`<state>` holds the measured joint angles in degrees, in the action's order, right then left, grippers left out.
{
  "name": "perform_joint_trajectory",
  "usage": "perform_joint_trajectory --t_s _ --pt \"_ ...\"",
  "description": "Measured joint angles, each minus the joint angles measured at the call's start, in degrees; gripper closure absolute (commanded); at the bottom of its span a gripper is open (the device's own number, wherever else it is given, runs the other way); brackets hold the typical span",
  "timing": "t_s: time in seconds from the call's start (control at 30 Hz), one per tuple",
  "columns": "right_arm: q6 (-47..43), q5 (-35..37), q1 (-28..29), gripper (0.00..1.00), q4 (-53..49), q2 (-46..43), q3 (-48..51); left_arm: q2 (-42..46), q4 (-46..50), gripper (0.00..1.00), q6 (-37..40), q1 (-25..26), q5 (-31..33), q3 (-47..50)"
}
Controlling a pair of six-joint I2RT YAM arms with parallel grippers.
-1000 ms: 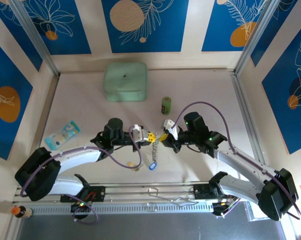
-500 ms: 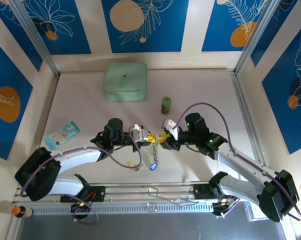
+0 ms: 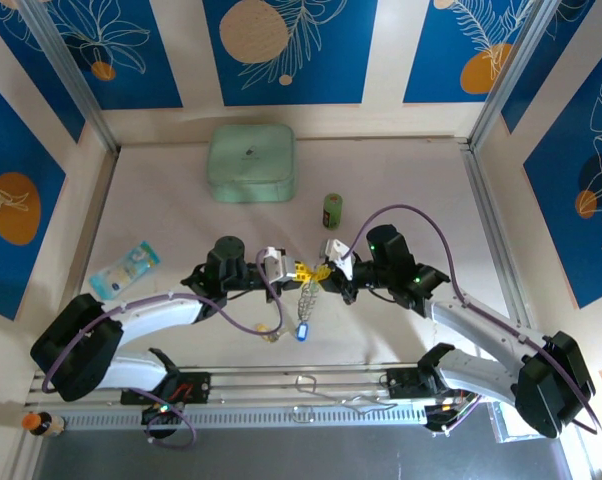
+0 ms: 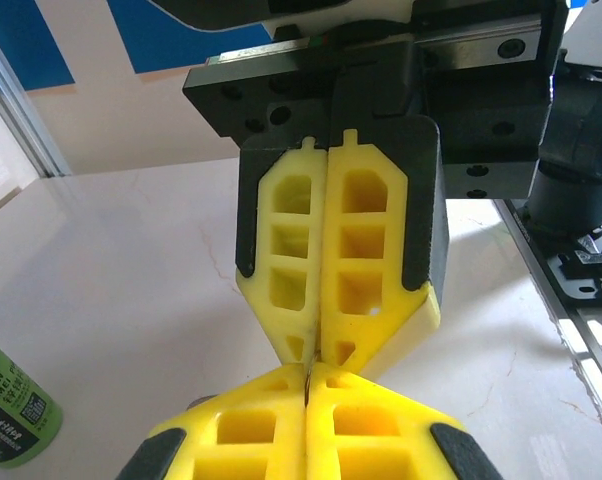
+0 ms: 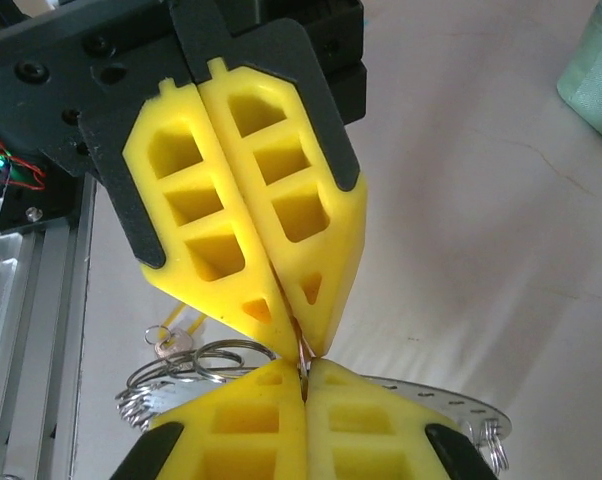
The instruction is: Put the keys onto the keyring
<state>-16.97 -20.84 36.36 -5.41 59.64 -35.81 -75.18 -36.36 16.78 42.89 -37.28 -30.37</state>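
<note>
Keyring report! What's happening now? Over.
Left gripper and right gripper shut, tip to tip, on keyring. Blue key at its near end. Green cylinder stands apart.

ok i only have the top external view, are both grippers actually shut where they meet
observer: yes, the left wrist view shows the left gripper and the right gripper each with jaws pressed together, meeting tip to tip.
operator: anything caught between them
observer: in the right wrist view a thin wire of the keyring runs into the seam where the tips meet, so it looks pinched there.
operator: any key close by
observer: one small key with a yellowish part lies on the table beyond the coils, left of the tips in that view.
</note>
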Motion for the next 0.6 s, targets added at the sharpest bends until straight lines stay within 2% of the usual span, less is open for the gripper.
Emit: perform_joint_trajectory --t_s 0.03,0.07,0.13,0.2,0.37,0.43,0.6 --pt "-0.9 0.0 0.0 1.0 -1.8 0.2 -0.8 0.1 0.6 0.61 0.2 0.1 0.6 -0.1" --pt "-1.9 0.0 0.2 1.0 -4.2 0.5 -1.7 0.3 1.6 0.56 0.6 -0.1 1.2 -0.3" --pt "-4.3 0.5 0.4 1.0 -8.4 1.2 -3.9 1.0 6.1 0.54 2.9 -0.1 1.6 -1.7" --pt "-6.8 1.7 0.4 1.0 -12.6 2.3 -7.0 1.7 12.4 0.56 6.9 0.1 1.6 -4.1" --pt "-12.6 4.5 1.1 1.0 -20.5 5.3 -14.7 1.9 25.1 0.71 15.2 0.1 2.5 -10.1" --pt "-14.4 5.7 1.9 1.0 -23.0 6.6 -17.0 1.9 27.8 0.75 16.9 0.2 2.7 -11.0" --pt "-17.7 8.5 4.0 1.0 -28.1 9.9 -20.9 1.8 30.1 0.77 17.9 0.2 2.6 -11.2"
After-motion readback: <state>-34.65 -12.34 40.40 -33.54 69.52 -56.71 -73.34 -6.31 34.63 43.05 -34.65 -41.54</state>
